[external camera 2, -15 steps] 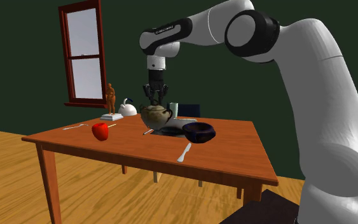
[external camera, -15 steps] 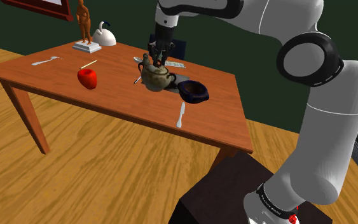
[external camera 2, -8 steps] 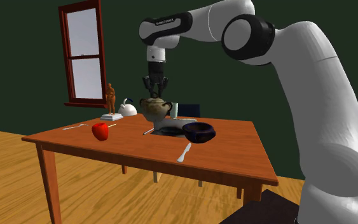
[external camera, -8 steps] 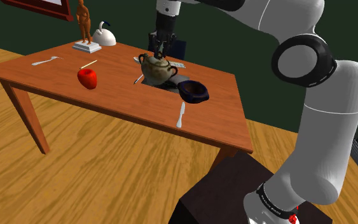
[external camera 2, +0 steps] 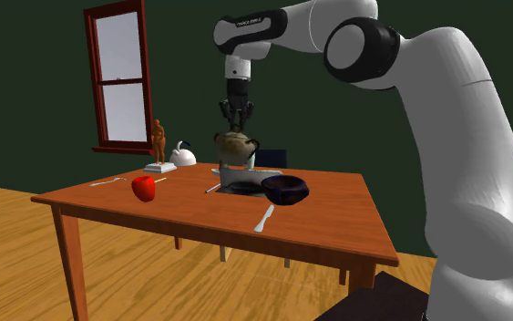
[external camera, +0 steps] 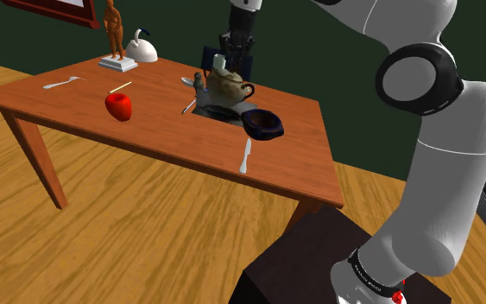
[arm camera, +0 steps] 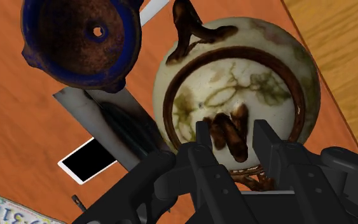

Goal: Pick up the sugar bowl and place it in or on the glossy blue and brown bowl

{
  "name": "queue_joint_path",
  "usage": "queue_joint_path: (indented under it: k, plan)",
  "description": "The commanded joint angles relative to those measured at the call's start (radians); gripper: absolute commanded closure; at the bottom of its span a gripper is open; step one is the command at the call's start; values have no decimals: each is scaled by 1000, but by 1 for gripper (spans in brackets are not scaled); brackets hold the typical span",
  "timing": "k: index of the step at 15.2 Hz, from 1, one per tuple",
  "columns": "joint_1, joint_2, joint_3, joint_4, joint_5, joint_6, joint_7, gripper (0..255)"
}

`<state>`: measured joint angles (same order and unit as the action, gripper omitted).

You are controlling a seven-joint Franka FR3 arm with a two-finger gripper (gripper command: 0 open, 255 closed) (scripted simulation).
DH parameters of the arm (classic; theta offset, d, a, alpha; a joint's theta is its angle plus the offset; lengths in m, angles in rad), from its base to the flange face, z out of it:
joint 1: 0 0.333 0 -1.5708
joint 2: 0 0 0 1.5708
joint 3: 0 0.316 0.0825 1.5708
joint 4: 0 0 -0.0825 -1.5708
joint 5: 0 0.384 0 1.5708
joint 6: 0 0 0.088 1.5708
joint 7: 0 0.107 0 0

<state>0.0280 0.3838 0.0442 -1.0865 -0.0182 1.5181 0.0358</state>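
pincer [arm camera: 231, 137]: mine, nearly closed. Both black fingers [arm camera: 203, 137] clamp the brown knob [arm camera: 227, 132] on the lid, one on each side, both in contact.
sugar bowl [arm camera: 234, 76]: cream with brown veining, brown rim band and brown handles, lid on. It hangs from my pincer, clear of the table. In the second exterior view the pincer is at its 12 o'clock.
blue and brown bowl [external camera: 262, 123]: glossy, blue rim, brown inside, upright on the table. In the shoulder view it is at 5 o'clock of the sugar bowl, near but apart.
grey slab [arm camera: 101, 114]: flat on the table below the sugar bowl, carrying its shadow. One end runs up to the blue and brown bowl; can't tell whether they touch.
phone-like thing [arm camera: 88, 159]: white-edged dark rectangle lying just beside the slab.
table [external camera: 301, 164]: reddish-brown wood.
apple [external camera: 118, 106]: red, on the table at 9 o'clock of the sugar bowl in the shoulder view, well apart.
knife [external camera: 246, 154]: white, flat on the table, at 7 o'clock of the blue and brown bowl, near it.
small utensil [external camera: 61, 83]: white, at 10 o'clock of the apple. Too small to tell its type.
figurine [external camera: 114, 34]: brown, upright on a white base, at 12 o'clock of the apple.
domed thing [external camera: 142, 50]: white, just beside the figurine at its 4 o'clock.
window [external camera 2: 117, 77]: red frame on a dark green wall, at 10 o'clock of the pincer in the second exterior view.
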Motion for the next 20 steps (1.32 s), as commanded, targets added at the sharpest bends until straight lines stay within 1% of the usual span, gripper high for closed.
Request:
queue_joint_path:
  k: [1, 4, 8, 14, 15, 20]
  plan:
    - [-31, -31, -11, -28, 8, -1, -41, 255]
    - [-76, -62, -29, -48, 17, -12, -102, 255]
    - [-135, -84, -57, -47, 30, -36, -186, 255]
    - [-227, -77, -100, 15, 50, -92, -314, 255]
    - [-235, -74, -104, 25, 52, -99, -325, 255]
    - [-232, -120, -103, -115, 49, -5, -326, 255]
